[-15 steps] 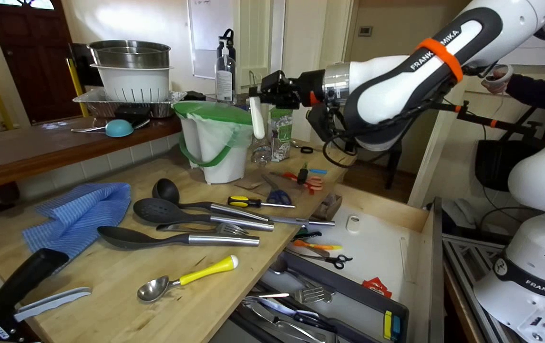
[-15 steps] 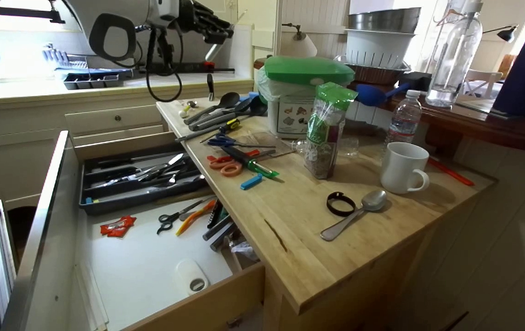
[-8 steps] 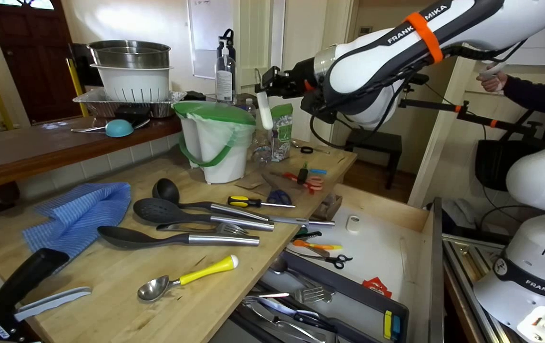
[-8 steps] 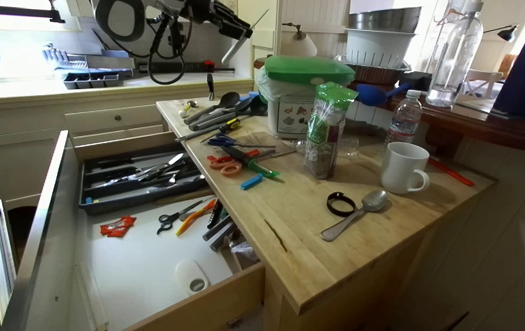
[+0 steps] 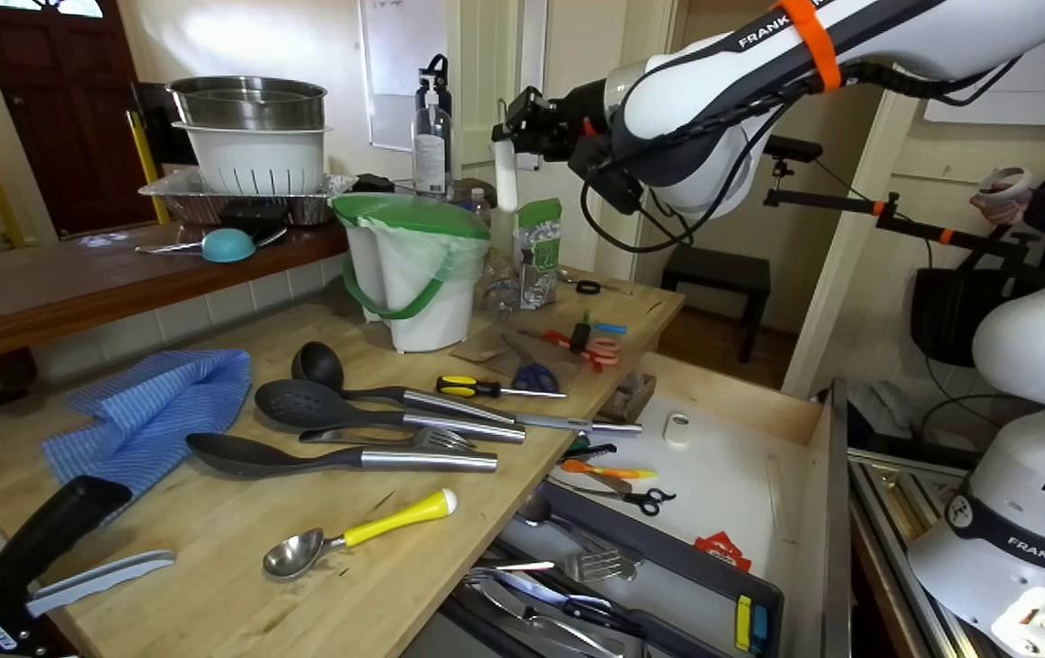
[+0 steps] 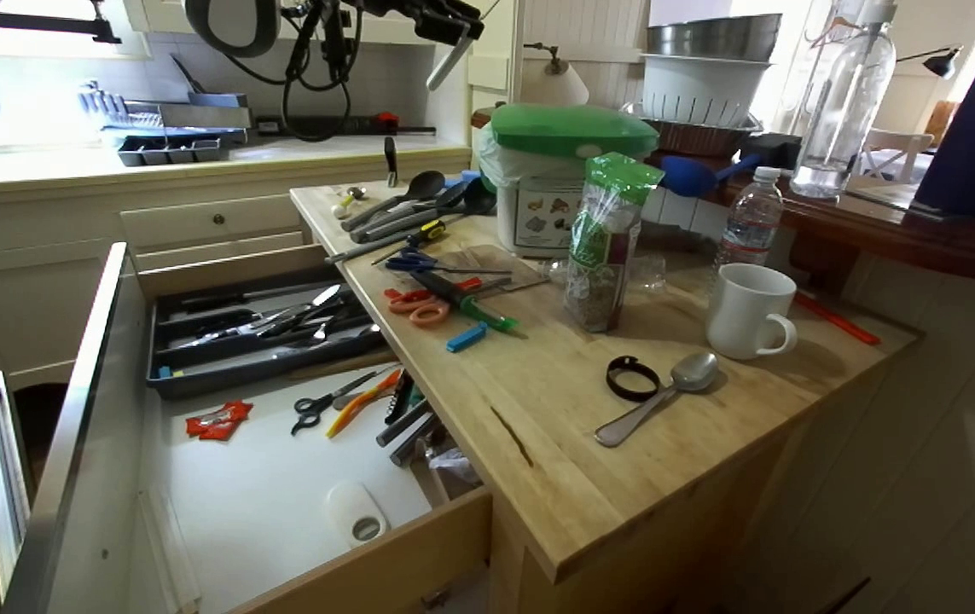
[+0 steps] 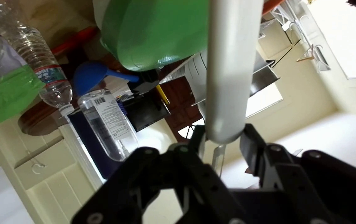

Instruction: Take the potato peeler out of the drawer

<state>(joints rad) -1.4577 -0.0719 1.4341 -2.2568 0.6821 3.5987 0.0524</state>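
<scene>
I hold the gripper [image 7: 223, 137] up in the air, higher than the wooden countertop [image 6: 555, 486], its fingers [image 7: 254, 143] drawn together only as far as what sits between them allows. What they pinch is the potato peeler [image 5: 506, 178], gripped where its white handle [image 7: 232, 71] meets the thin metal part [image 7: 217, 158]. In both exterior views the handle points downward from the gripper and the metal pokes up past it. The drawer [image 6: 261, 503] stands open well below my gripper, so the peeler is outside it and well apart from its sides. Down in that drawer, under gripper level, I make out a dark cutlery tray [image 6: 231, 373], black-handled scissors [image 6: 308, 412] and a red packet [image 6: 218, 420]. Lower than the gripper, on the countertop, stand a white bin [image 5: 412, 274] with a green lid [image 6: 572, 128] and a green-topped bag [image 6: 606, 256]; whether the peeler is straight above either of them, I cannot tell. Further down from my gripper, a black slotted spoon [image 5: 303, 405] lies on the countertop, and a yellow-handled scoop [image 5: 394, 523] lies apart from it, both well away from the peeler
</scene>
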